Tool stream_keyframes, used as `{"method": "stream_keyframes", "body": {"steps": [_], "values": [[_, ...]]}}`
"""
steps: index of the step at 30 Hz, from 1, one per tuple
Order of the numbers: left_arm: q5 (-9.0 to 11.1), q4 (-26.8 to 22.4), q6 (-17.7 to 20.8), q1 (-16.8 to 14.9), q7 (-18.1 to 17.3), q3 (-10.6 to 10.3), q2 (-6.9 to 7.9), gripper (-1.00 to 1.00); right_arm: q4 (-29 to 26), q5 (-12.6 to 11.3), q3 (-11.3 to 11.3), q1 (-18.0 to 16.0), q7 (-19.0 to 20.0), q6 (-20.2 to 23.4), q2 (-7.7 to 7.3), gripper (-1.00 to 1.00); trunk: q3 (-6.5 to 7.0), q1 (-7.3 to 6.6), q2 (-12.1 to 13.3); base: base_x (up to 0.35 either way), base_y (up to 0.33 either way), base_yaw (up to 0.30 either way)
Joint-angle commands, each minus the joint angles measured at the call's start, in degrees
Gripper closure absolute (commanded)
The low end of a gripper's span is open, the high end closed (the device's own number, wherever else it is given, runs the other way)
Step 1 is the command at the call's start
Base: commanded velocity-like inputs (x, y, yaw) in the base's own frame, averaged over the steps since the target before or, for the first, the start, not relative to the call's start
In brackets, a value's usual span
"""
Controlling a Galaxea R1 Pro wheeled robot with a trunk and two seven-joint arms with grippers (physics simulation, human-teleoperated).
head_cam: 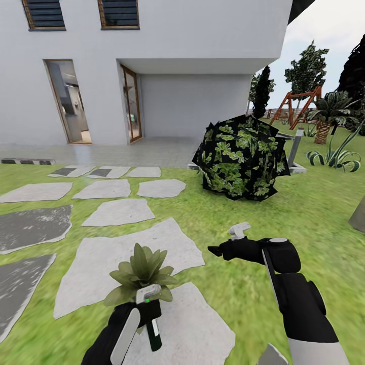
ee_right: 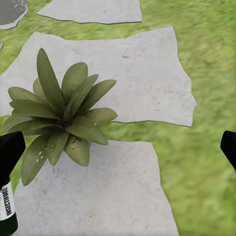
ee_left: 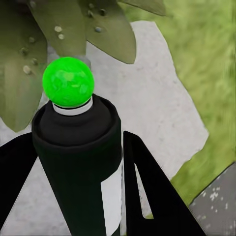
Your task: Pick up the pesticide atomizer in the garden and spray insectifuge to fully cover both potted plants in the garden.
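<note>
One potted plant (head_cam: 141, 274), a low rosette of pointed green leaves, stands on a pale stepping stone (head_cam: 167, 243) just ahead of me. My left gripper (head_cam: 144, 312) is shut on the pesticide atomizer (head_cam: 153, 329), holding it right in front of the plant. In the left wrist view the atomizer's black body (ee_left: 78, 157) and bright green end (ee_left: 68, 81) sit between the fingers (ee_left: 152, 196), with speckled leaves (ee_left: 105, 29) close beyond. My right gripper (head_cam: 215, 250) hovers open to the plant's right. Its fingertips (ee_right: 11, 147) stand wide apart over the plant (ee_right: 64, 118), and the atomizer (ee_right: 7, 209) shows at the edge.
Flat grey and white stepping stones (head_cam: 119, 210) cross the lawn toward a white house (head_cam: 152, 61). A big dark round bush (head_cam: 241, 157) stands ahead right, with a grey bollard lamp (head_cam: 295, 144) and a spiky agave (head_cam: 334, 157) beyond. A grey rock (head_cam: 359, 215) sits at the right.
</note>
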Motion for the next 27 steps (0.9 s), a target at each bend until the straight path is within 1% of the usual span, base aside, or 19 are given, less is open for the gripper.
{"method": "stream_keyframes", "body": {"steps": [1,5,16,22,23,25,27], "values": [[0.6,-0.1,0.2,0.0,1.0,-0.7,-0.06,1.0,-0.1,0.5,-0.1,-0.1,0.5,0.2,0.05,-1.0,-0.06,-0.01,0.0,0.0,0.0,0.0],[0.6,0.4,0.0,0.0,1.7,-1.5,-0.04,1.0,-0.1,0.5,-0.1,-0.1,0.6,0.2,0.0,-1.0,-0.06,-0.01,0.0,0.0,0.0,0.0],[0.6,0.4,-1.2,0.0,1.8,-1.6,0.04,1.0,-0.1,0.5,-0.1,-0.1,0.6,0.1,-0.03,-1.0,-0.06,-0.01,0.0,0.006,-0.005,0.0],[0.5,0.5,-1.2,0.0,1.9,-1.1,0.12,1.0,-0.1,0.5,-0.1,0.0,0.6,0.1,-0.03,-1.0,-0.06,-0.01,0.0,0.174,-0.169,0.0],[0.4,0.5,-1.3,0.0,1.9,-0.7,0.16,1.0,-0.1,0.5,-0.1,0.0,0.6,0.1,-0.03,-1.0,-0.06,-0.01,0.0,0.227,-0.229,0.0],[0.3,0.5,-1.6,0.0,2.0,1.5,0.26,1.0,-0.1,0.5,-0.1,0.0,0.6,0.1,-0.03,-1.0,-0.06,-0.01,0.0,0.122,-0.123,0.0],[0.2,0.5,-2.4,0.4,2.6,2.7,0.41,1.0,-0.1,0.5,-0.1,0.0,0.6,0.1,-0.03,-1.0,-0.06,-0.01,0.0,0.063,-0.063,0.0]]}}
